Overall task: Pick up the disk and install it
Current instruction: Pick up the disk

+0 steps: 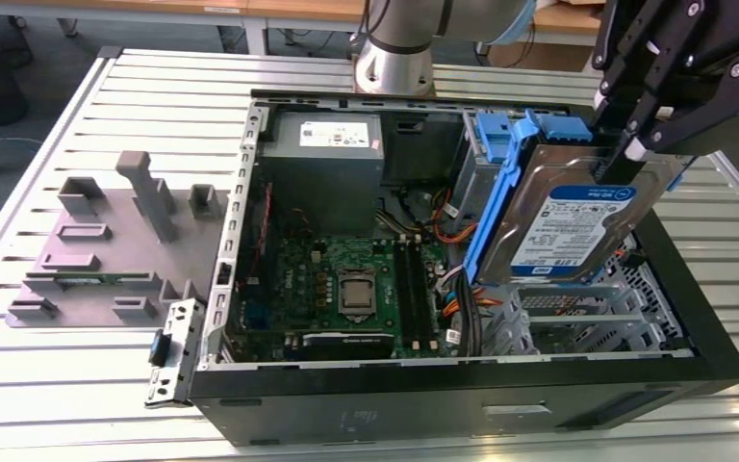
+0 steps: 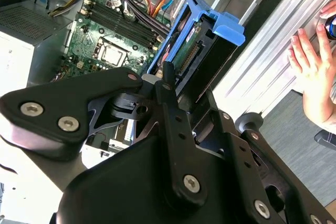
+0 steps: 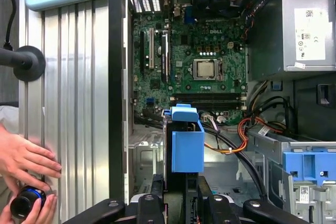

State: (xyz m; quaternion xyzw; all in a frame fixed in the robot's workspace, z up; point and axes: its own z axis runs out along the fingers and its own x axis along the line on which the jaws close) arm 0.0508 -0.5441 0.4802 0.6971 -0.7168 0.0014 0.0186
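I have the gripper (image 1: 629, 159) pinching the hard drive (image 1: 573, 226) by its upper edge, tilted above the drive cage (image 1: 588, 310) of the computer case (image 1: 472, 385); pick-up done, install in hand; I judge it needs squaring to the bay

Bright, even room light with soft shadows.

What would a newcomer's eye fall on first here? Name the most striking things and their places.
The gripper, shut on the disk, holds it tilted over the open computer case, toward the exterior view's right. The green motherboard lies bare inside the case. In the second wrist view a person's hand rests on the slatted table.
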